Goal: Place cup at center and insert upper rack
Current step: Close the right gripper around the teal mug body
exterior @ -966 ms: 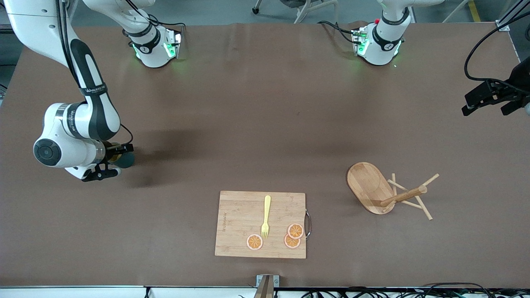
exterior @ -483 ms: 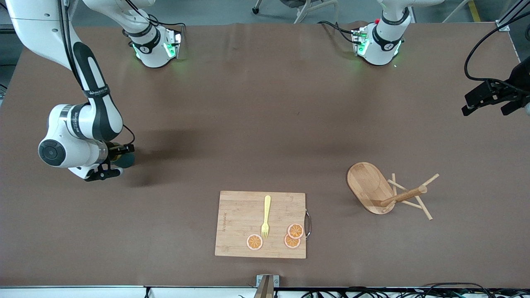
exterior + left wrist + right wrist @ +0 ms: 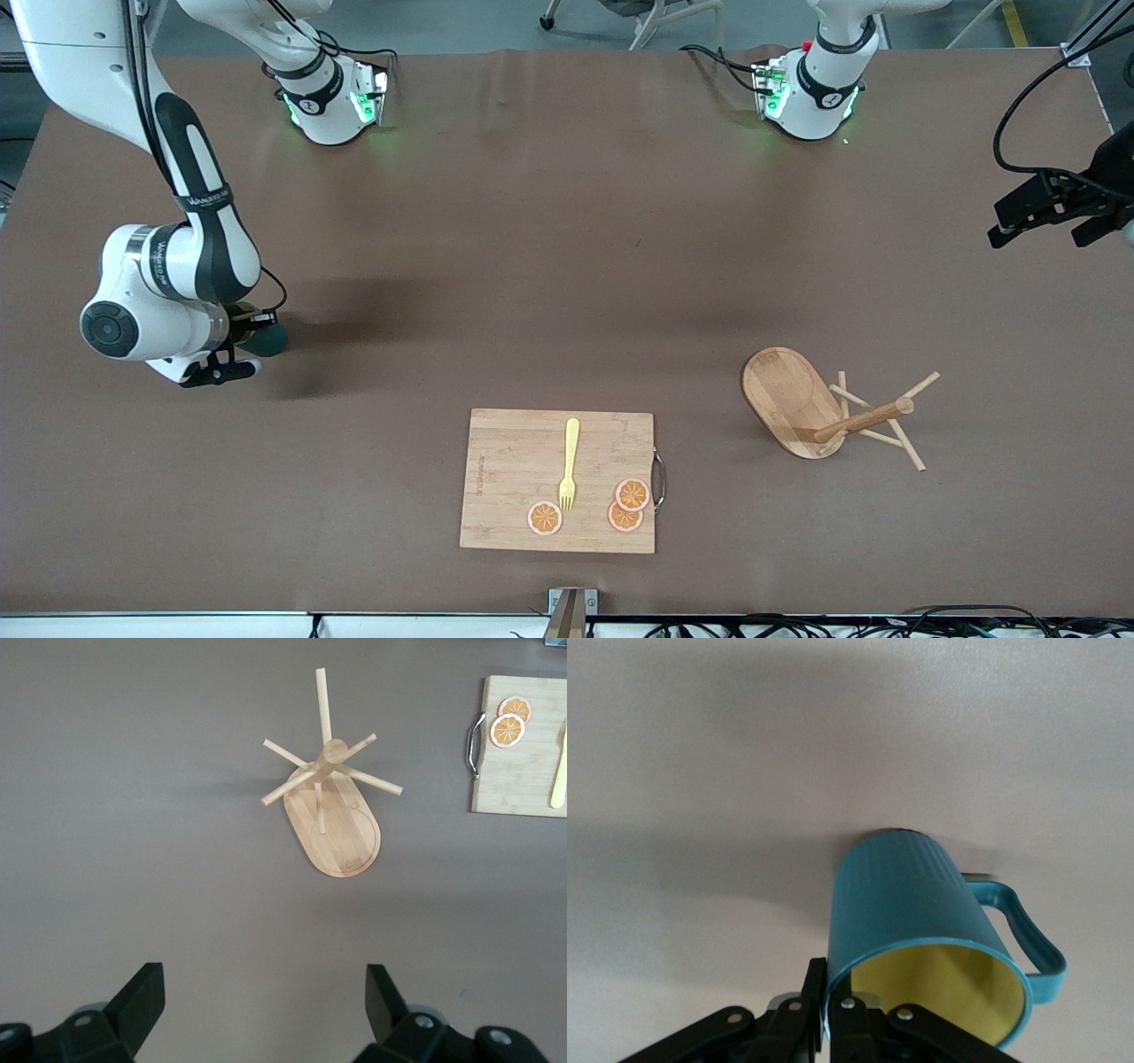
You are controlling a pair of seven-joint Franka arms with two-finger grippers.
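Note:
The cup [image 3: 268,339] is teal with a yellow inside and stands near the right arm's end of the table. My right gripper [image 3: 246,342] is shut on its rim. In the right wrist view one finger is inside the cup [image 3: 917,908] and one outside, at the right gripper [image 3: 830,1003]. The handle points away from the fingers. The upper rack [image 3: 802,403] stands upright on its base toward the left arm's end, pegs splayed. My left gripper [image 3: 1047,232] hangs open, high at that table end. It looks down on the rack [image 3: 334,815], with nothing in the left gripper [image 3: 263,1005].
A bamboo cutting board [image 3: 509,483] lies near the table's front edge, nearer the camera than the cup and the rack. On it are a yellow fork [image 3: 569,462] and three orange slices [image 3: 633,494]. The board [image 3: 518,771] also shows in the left wrist view.
My right gripper's fingers have closed on the cup's rim. The right wrist has shifted slightly, and the cup with it. The left arm and the rack have not moved.

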